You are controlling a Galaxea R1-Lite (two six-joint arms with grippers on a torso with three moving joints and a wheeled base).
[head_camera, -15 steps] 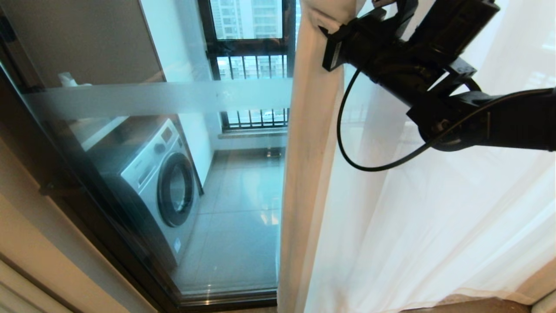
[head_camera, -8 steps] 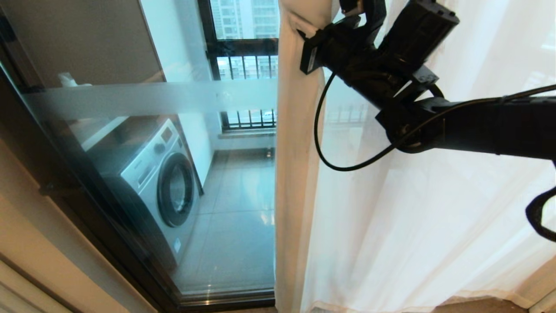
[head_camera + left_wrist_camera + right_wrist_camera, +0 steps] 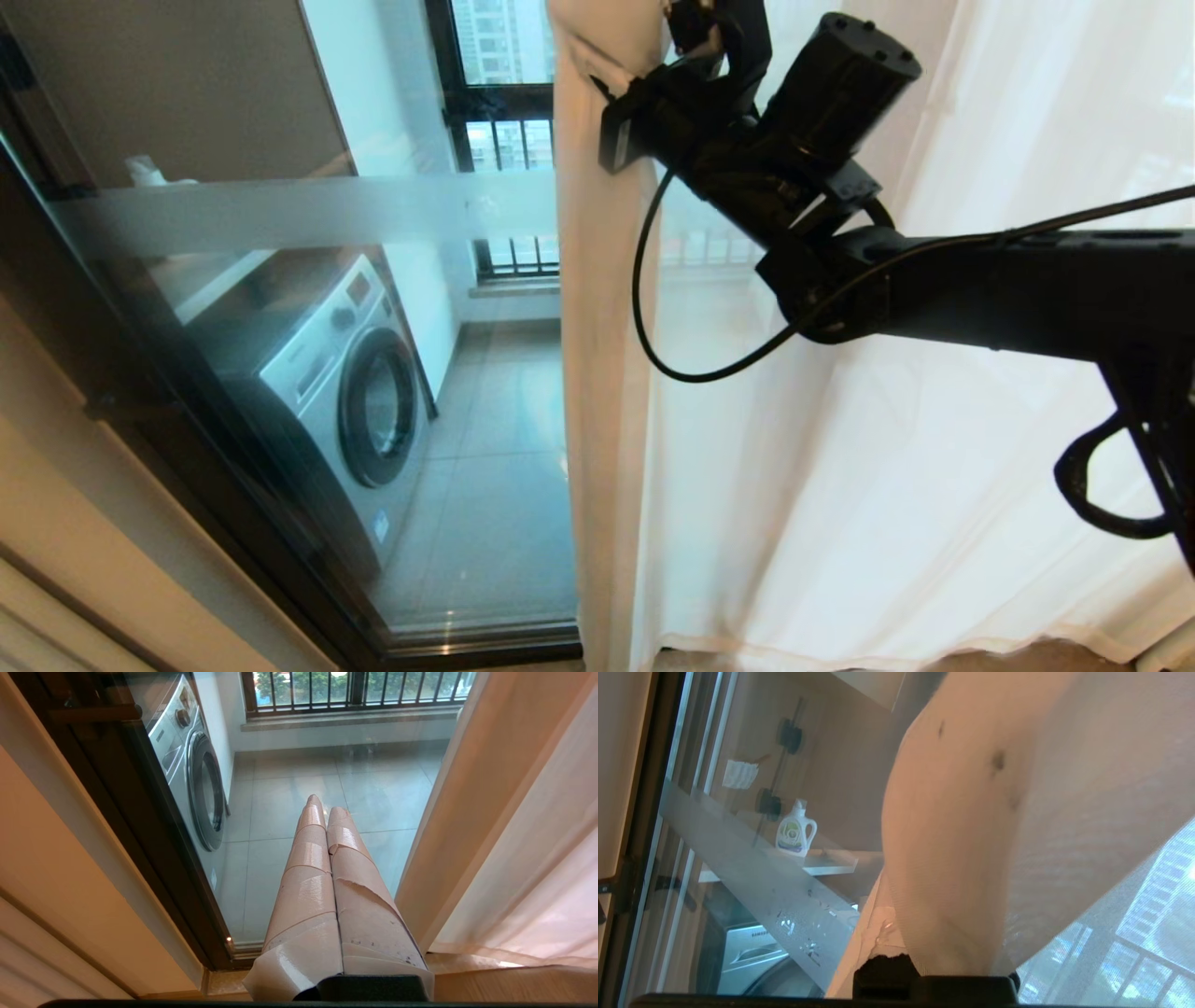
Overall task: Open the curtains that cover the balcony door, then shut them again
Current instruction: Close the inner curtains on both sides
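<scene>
The curtains (image 3: pixel 887 467) are sheer white fabric covering the right half of the head view, with a thicker hemmed edge (image 3: pixel 597 373) hanging near the middle. My right gripper (image 3: pixel 714 23) is at the top of that edge, shut on the curtains, with the fabric bunched around it. In the right wrist view the curtains (image 3: pixel 971 835) drape over the fingers and hide them. The balcony door (image 3: pixel 280 210) is uncovered to the left, a glass panel with a frosted band in a dark frame (image 3: pixel 187 439). My left gripper (image 3: pixel 322 805) is parked low before the door, shut and holding nothing.
Behind the glass stands a washing machine (image 3: pixel 345 392) on a tiled balcony floor, with a black-barred railing window (image 3: pixel 509 140) beyond. A detergent bottle (image 3: pixel 796 830) sits on a shelf above the machine. A beige wall (image 3: pixel 56 523) flanks the door on the left.
My right arm has swung left, dragging the curtain's hemmed edge left across the glass. Less of the door shows uncovered. The left arm has not moved.
</scene>
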